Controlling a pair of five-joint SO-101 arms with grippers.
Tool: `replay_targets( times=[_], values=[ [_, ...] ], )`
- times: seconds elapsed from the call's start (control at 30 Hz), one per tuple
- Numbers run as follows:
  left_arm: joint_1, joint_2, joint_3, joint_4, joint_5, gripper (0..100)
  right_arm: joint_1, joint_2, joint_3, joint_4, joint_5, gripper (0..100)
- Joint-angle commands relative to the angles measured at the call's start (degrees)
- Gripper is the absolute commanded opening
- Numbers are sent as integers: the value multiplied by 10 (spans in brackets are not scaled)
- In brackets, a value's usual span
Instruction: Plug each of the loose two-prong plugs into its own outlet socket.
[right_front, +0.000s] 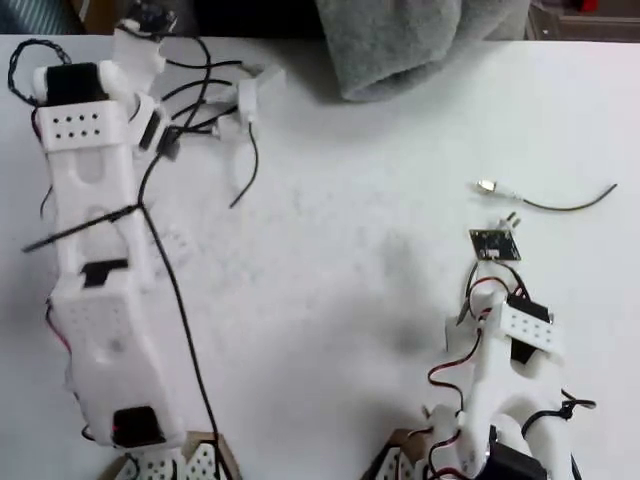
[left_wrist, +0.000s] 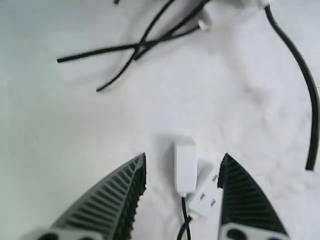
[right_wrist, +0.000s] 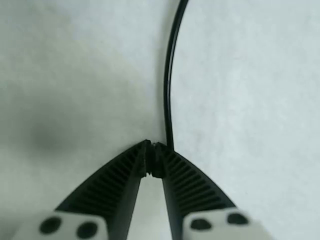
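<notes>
Bright even light, soft faint shadows, glare on white table (right_front: 340, 330)

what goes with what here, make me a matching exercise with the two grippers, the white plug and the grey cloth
Things:
1. left gripper
2. right gripper
3. white plug
4. grey cloth

Places or states:
a. at the far edge of the table, opposite the arms' bases
b. shut, with a black cable running up beside it
c. open
d. lying on the table in the gap of the left gripper

Pairs: 1-c, 2-b, 3-d, 4-a
</notes>
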Motion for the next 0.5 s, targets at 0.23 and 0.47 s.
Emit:
replay_targets(
  times=[0.23,0.47],
  values=[
    [-14,-305,458,-67,-109,238,-7,-3,1,-5,2,19],
    [-39,-370,693,-233,-244,238,-7,-3,1,-4,2,19]
  ],
)
